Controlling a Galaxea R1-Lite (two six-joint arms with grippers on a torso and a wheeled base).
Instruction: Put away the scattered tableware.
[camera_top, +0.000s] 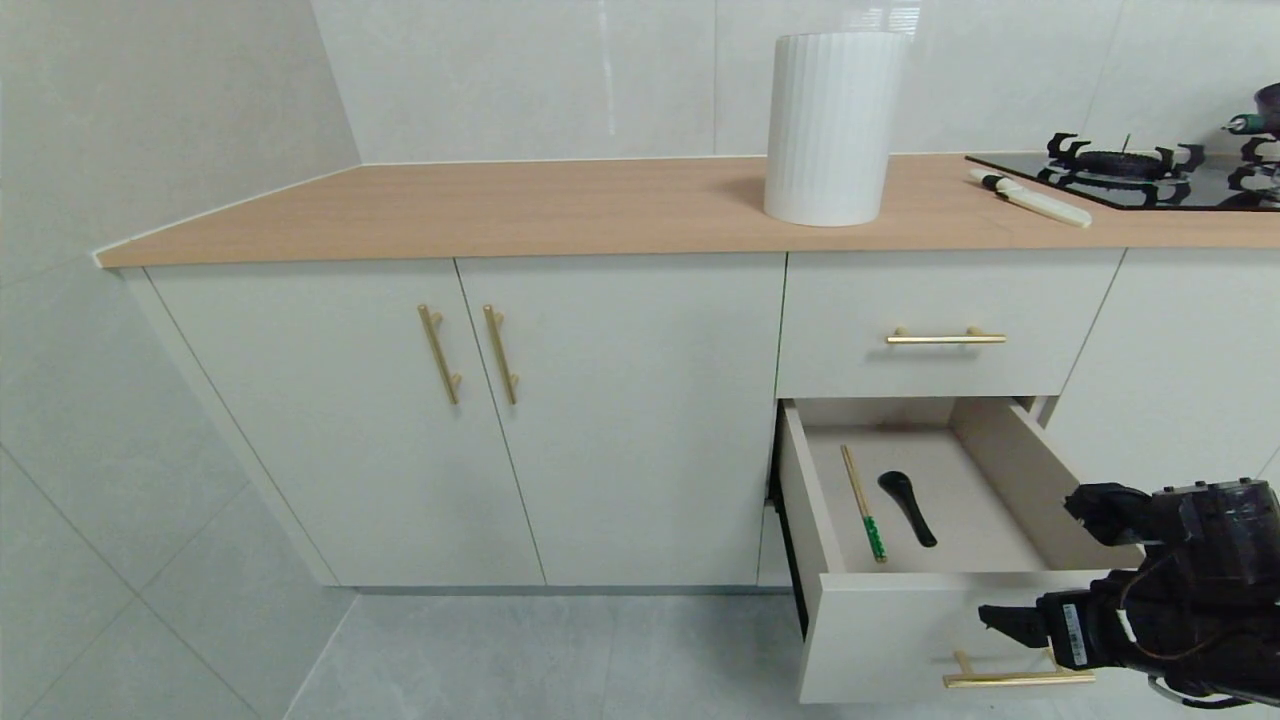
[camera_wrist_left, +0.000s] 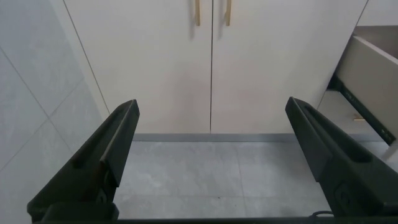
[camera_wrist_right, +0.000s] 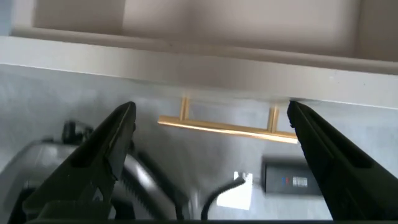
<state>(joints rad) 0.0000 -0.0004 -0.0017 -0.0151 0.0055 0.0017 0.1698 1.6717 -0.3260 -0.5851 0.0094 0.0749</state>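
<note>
**Tool check: both released, 2 pieces of tableware in the open drawer**

Right tool (camera_top: 1050, 560): fingers spread wide, grasping nothing. It hangs low, just in front of the lower drawer (camera_top: 815, 500), level with the drawer's front panel. In the right wrist view the brass handle (camera_wrist_right: 227, 127) of that panel lies across the gap between the fingers; contact with it cannot be confirmed.

Left tool (camera_wrist_left: 211, 162): released, fingers wide apart, nothing between them. It points at the foot of the 2 cabinet doors (camera_wrist_left: 211, 62) and at the grey floor (camera_wrist_left: 211, 174) below them.

Lower drawer: pulled out. Inside, on its base, lie the chopsticks (camera_top: 862, 500), wooden with a green end pointing toward the front panel. The black spoon (camera_top: 908, 508) lies just beside them on the robot's right, apart from them, bowl toward the back.

Upper drawer (camera_top: 860, 300): closed.

Surface (camera_top: 500, 205): 1 white ribbed container (camera_top: 828, 128) stands upright above the drawers. To its right, 1 long white utensil (camera_top: 1030, 198) with a dark tip lies flat, just beside the edge of the black hob (camera_top: 1140, 180). What kind of utensil it is cannot be told.
</note>
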